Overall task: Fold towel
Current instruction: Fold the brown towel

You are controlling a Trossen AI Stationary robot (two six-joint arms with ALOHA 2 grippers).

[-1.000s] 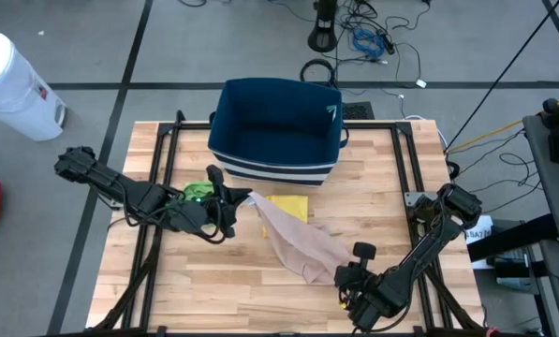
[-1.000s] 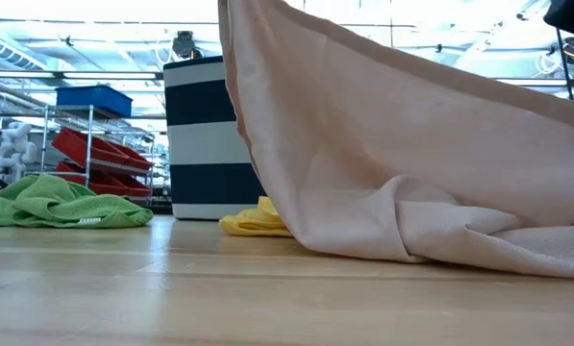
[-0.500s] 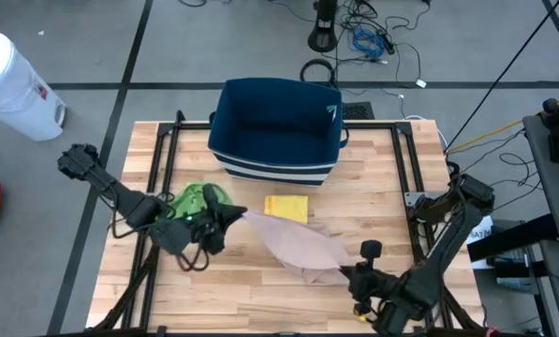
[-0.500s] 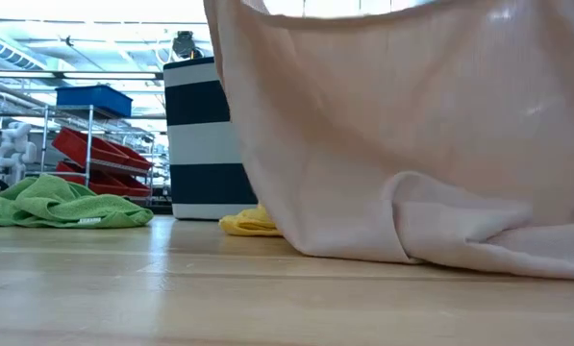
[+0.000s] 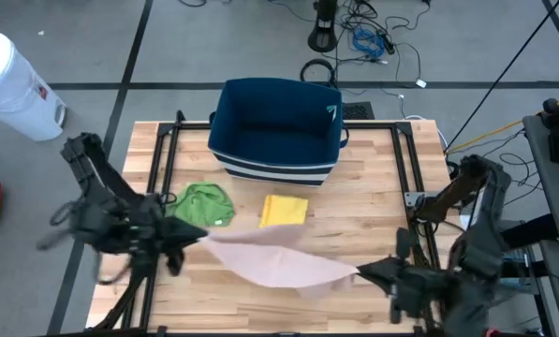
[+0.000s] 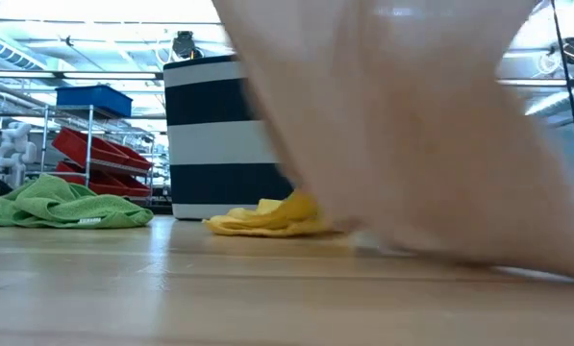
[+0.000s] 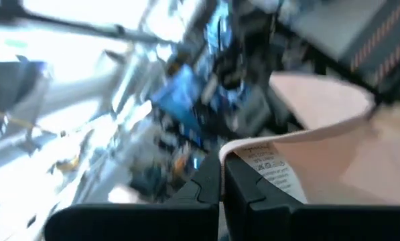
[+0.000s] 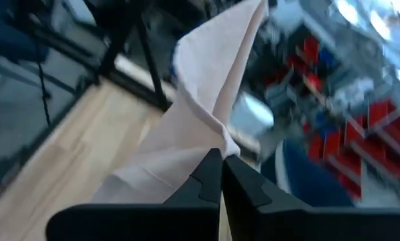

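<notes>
in the low view the pink towel point(image 6: 411, 135) is motion-blurred and runs off the top and right edges, so we cannot see its upper corners or what holds them. it hides part of the yellow cloth point(image 6: 267, 219). both wrist views are smeared; we can only roughly make out the room behind.

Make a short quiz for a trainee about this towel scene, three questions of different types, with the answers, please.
1. True or false: both grippers are shut on the pink towel.
2. Which cloth lies closest to the left gripper? A) yellow cloth B) green cloth C) neither
3. Name the container at the table's far edge.

Key:
1. True; the left gripper and the right gripper each pinch one end.
2. B
3. The navy striped bin.
</notes>
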